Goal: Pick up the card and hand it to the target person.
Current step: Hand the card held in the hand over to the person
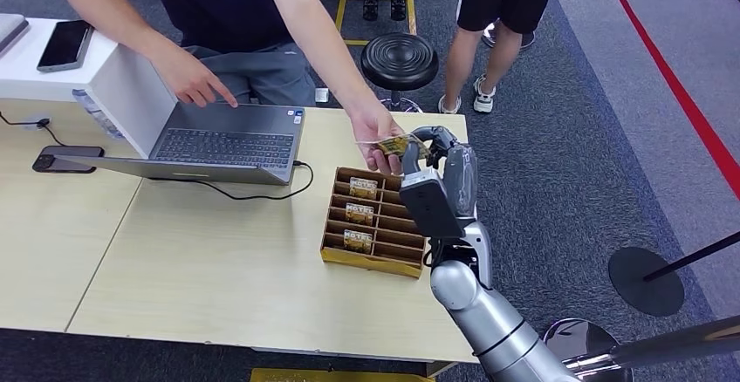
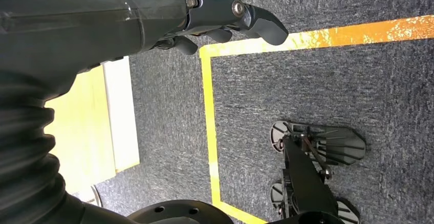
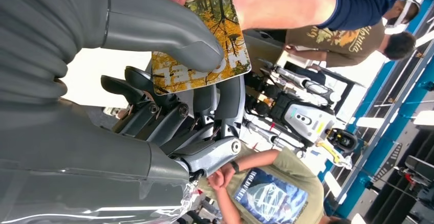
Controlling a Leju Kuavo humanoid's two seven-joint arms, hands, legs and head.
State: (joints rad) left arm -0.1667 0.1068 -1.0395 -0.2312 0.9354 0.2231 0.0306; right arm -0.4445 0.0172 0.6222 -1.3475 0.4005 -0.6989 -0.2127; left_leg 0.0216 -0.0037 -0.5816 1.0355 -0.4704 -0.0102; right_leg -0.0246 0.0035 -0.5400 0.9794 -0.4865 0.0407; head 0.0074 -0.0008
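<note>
right hand [image 1: 434, 166]: raised over the worktop's far right end, above the far edge of the card box. Thumb [image 3: 169, 32] pressed on the card face, darker fingers [image 3: 228, 98] behind it, so it's pinching the card.
card [image 1: 394, 145]: yellow/orange autumn-tree print w/ white lettering, held off the worktop between robot's right hand and the person's hand. In right wrist view [image 3: 204, 35] thumb covers part of the print.
person's hand [image 1: 377, 133]: reaching in from across the worktop, fingertips on the card's far end; a fingertip touches the card edge next to the robot thumb in right wrist view. Both have contact w/ the card.
person's other hand [image 1: 196, 77]: at the far edge of the laptop, finger pointing down at it.
left hand [image 2: 225, 22]: hanging over grey carpet w/ yellow tape lines, fingers loosely curled, nothing in it. Can't call it open or closed for sure.
card box [image 1: 371, 221]: brown, slotted rows, on worktop near right edge, just under right hand. Several similar cards still in the slots.
laptop [image 1: 222, 142]: open, far-centre of worktop, cable trailing toward the box.
worktop [image 1: 192, 260]: light wood.
phone [image 1: 65, 45]: dark, lying on white box at far left.
stool [image 1: 400, 61]: black round seat, beyond worktop.
2nd person [image 1: 497, 24]: standing right of stool, legs + sneakers visible.
</note>
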